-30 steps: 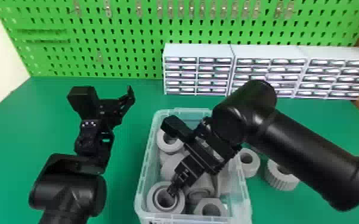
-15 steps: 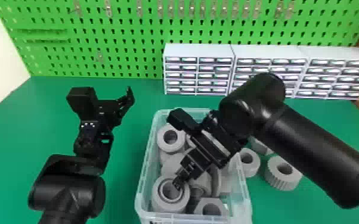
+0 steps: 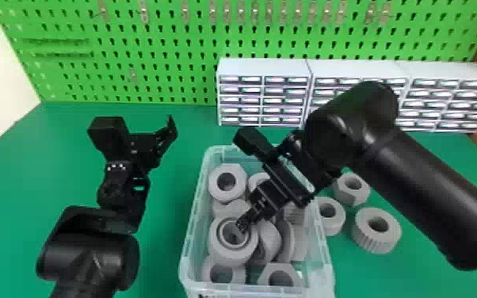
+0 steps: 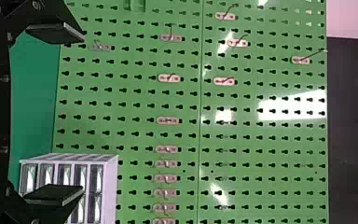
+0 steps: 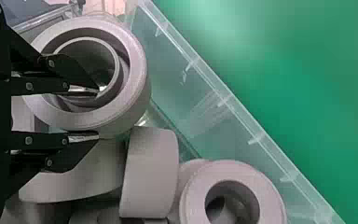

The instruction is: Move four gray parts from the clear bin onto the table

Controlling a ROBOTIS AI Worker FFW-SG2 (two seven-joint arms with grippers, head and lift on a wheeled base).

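And the right gripper [image 3: 242, 226] has a gray ring [image 3: 229, 253] pinched by its wall, one finger in the hole, one outside! It's within the clear bin [image 3: 195, 222], among jumbled gray parts: smooth rounds, a faceted nut [image 3: 267, 275] near the front. The bin's see-through wall stands between the ring and three more on the smooth green table [image 3: 162, 253]: hex piece [image 3: 354, 198], plain round [image 3: 334, 226], ribbed wheel [image 3: 372, 239]. Left of the bin, the left gripper [image 3: 167, 132] is parked, released, fingers wide. Behind: boxy drawers [image 3: 263, 67], then the hole-punched green pegboard [image 3: 162, 51].
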